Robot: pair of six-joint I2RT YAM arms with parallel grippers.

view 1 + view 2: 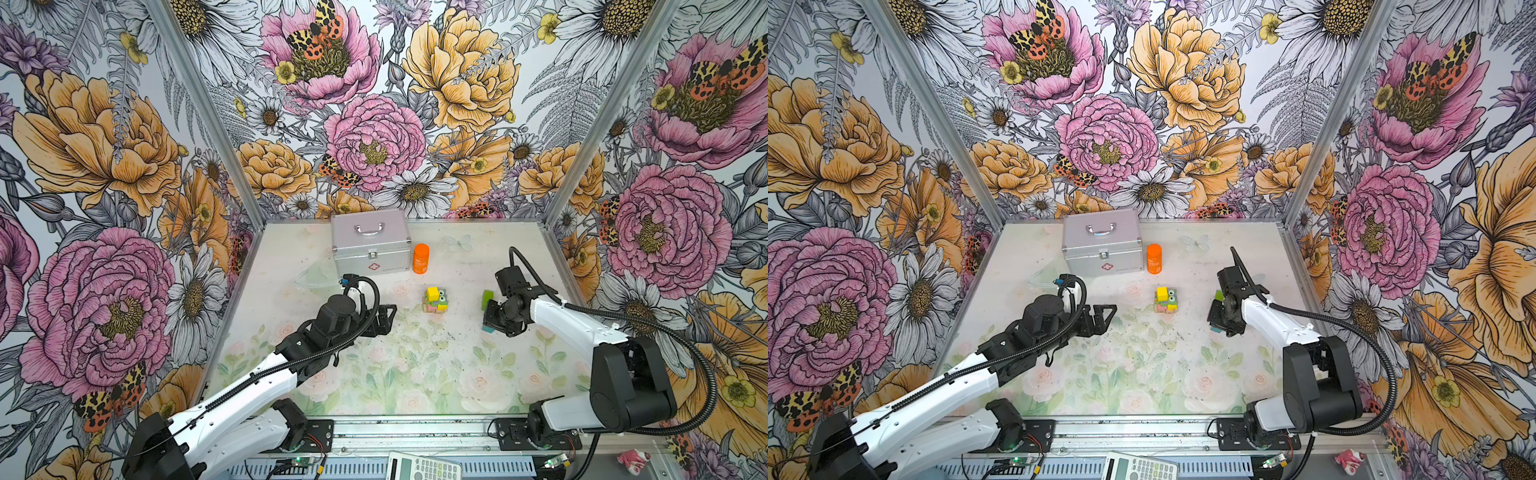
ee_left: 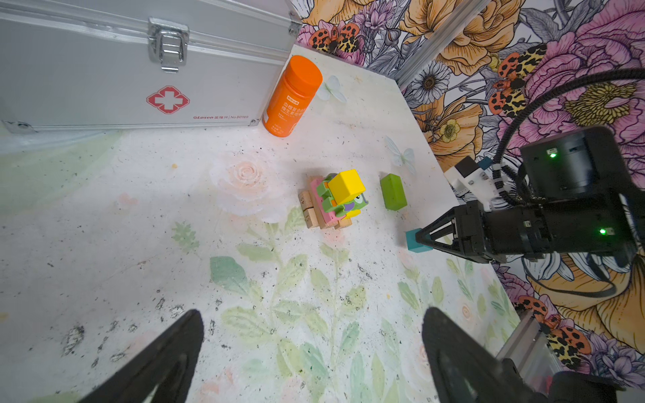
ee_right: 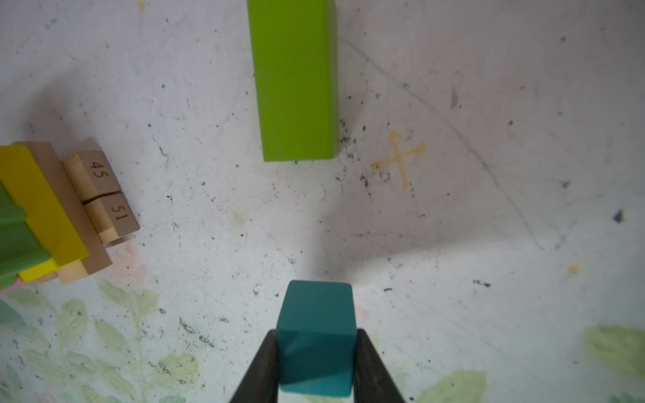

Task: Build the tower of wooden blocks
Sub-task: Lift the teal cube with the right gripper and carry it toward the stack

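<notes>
Two grippers work over the floral desk [image 1: 415,365]. The right gripper [image 3: 316,335] is pinching a teal cube [image 3: 316,314] between its black fingers [image 3: 263,366], one pressed against each side of the cube. Whether the cube rests on the desk or hangs just above it cannot be told. In both top views this gripper [image 1: 490,326] sits to the right of the tower [image 1: 435,300], well apart from it.

The left gripper [image 2: 312,312] is spread wide with nothing between its fingers. In a top view it [image 1: 1106,318] hovers left of the tower [image 1: 1165,300], pointing toward it and clear of it.

The tower [image 2: 335,202] stands near the middle of the desk. Tan planks [image 3: 99,172] marked 45 and 51 lie side by side at its base, with a pink plank [image 2: 319,199] and a yellow bar [image 3: 38,206] above them. A green owl-faced piece [image 2: 352,204] sits higher, and a yellow cube [image 2: 346,186] is on top, tilted.

A green bar [image 2: 393,192] lies flat on the desk between the tower and the right arm, touching neither the tower nor the teal cube [image 2: 413,240].

At the back stands a silver metal case [image 1: 368,245] with a red cross, and an orange bottle [image 1: 421,258] stands upright just beside its right corner.
</notes>
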